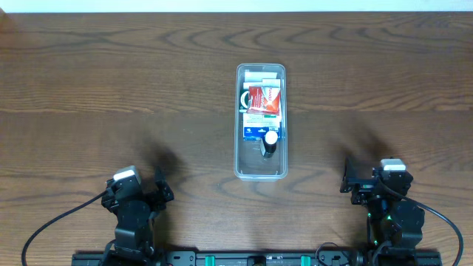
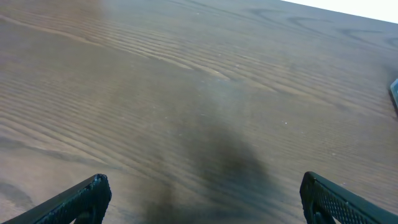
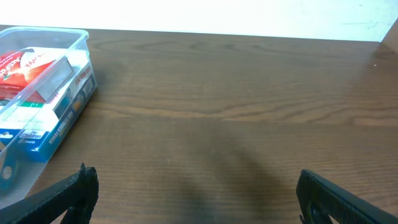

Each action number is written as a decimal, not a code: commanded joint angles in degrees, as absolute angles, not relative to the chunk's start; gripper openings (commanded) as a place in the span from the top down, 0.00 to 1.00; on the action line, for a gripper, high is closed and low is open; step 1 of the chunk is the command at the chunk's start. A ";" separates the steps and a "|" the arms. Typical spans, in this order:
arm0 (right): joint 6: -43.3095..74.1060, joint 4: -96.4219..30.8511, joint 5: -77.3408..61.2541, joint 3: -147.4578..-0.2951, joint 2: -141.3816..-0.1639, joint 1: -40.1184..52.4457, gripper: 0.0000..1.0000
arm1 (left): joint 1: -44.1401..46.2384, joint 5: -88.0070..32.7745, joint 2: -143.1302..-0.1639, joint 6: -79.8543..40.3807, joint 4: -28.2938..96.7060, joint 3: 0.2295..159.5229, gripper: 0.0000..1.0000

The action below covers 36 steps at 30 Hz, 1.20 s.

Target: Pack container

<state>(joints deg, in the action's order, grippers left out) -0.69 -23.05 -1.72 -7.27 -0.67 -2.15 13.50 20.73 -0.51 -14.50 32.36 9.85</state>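
Observation:
The clear plastic container (image 1: 260,171) stands in the middle of the table, its long side running front to back. Inside lie a red-and-white packet (image 1: 264,99), a blue-and-white carton (image 1: 259,126) and a small dark bottle with a white cap (image 1: 270,142). The container also shows at the left edge of the right wrist view (image 3: 81,46). My left gripper (image 2: 202,196) is open and empty over bare wood near the front left. My right gripper (image 3: 196,193) is open and empty near the front right. Both are far from the container.
The wooden table (image 1: 111,89) stretches around the container. A pale wall edge runs along the back (image 1: 295,4). The arm bases and cables sit at the front edge (image 1: 259,258).

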 commanded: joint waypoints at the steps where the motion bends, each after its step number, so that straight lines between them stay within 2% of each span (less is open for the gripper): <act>1: -1.13 -22.94 -1.98 -6.74 -0.32 -1.54 0.01 | 13.19 21.23 -0.23 -13.10 32.45 8.78 0.02; 10: -1.13 -22.94 -1.98 -6.74 -0.32 -1.54 0.01 | 13.19 25.10 -0.21 -13.08 18.31 8.73 0.02; 23: -1.13 -22.94 -1.96 -6.74 -0.32 -1.54 0.01 | 6.37 25.78 -0.12 -13.13 14.02 5.58 0.02; 36: -1.13 -22.94 -1.98 -6.74 -0.32 -1.54 0.01 | 6.13 26.20 -0.12 -13.13 13.37 4.34 0.02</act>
